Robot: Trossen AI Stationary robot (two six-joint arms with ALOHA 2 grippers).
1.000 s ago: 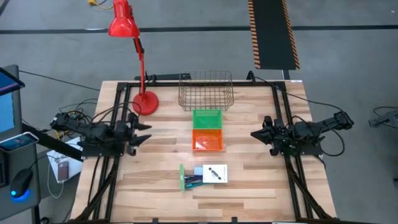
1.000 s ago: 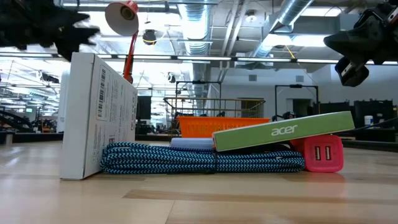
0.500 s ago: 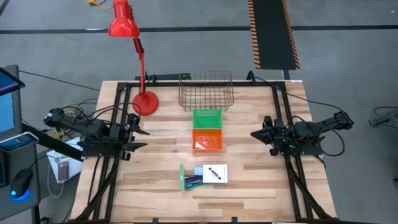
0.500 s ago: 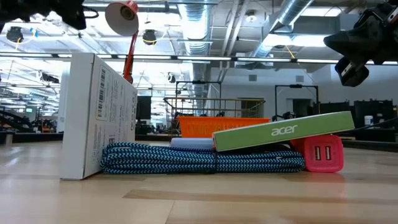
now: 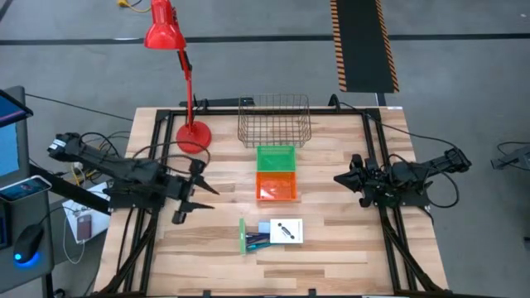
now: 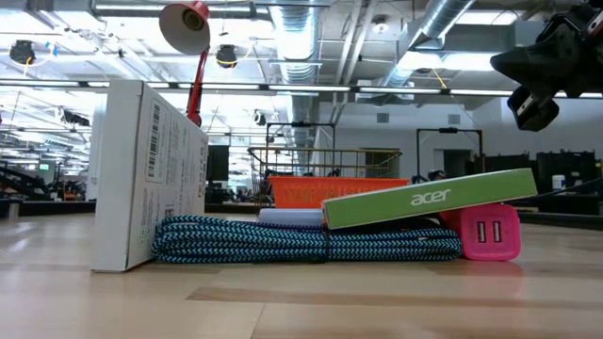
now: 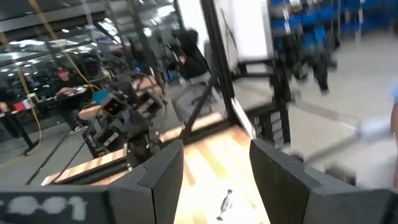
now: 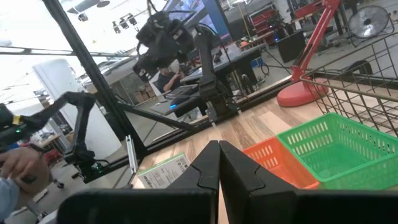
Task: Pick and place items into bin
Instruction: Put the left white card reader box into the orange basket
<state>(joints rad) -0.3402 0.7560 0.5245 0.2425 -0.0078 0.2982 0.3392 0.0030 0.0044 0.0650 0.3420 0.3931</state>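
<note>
Hidden: items point(image 5: 272, 233) piled lower centre of desk point(image 5: 331, 248), partly overlapping.
Left hand point(image 5: 201, 201): released, empty.
Right hand point(image 5: 338, 178): clenched, empty.

An industrial lab: exposed ceiling ducts point(image 6: 311, 38), concrete floor point(image 5: 431, 74), hazard-striped mat point(image 5: 362, 43), workstations behind

Left arm extended inward over counter's left side; left gripper point(image 5: 192, 192) raised, fingers point(image 7: 161, 171) parted, nothing between them. Right arm parked at right edge; right gripper point(image 5: 339, 179) pointing inward, fingers point(image 8: 208, 163) pressed together.
</note>
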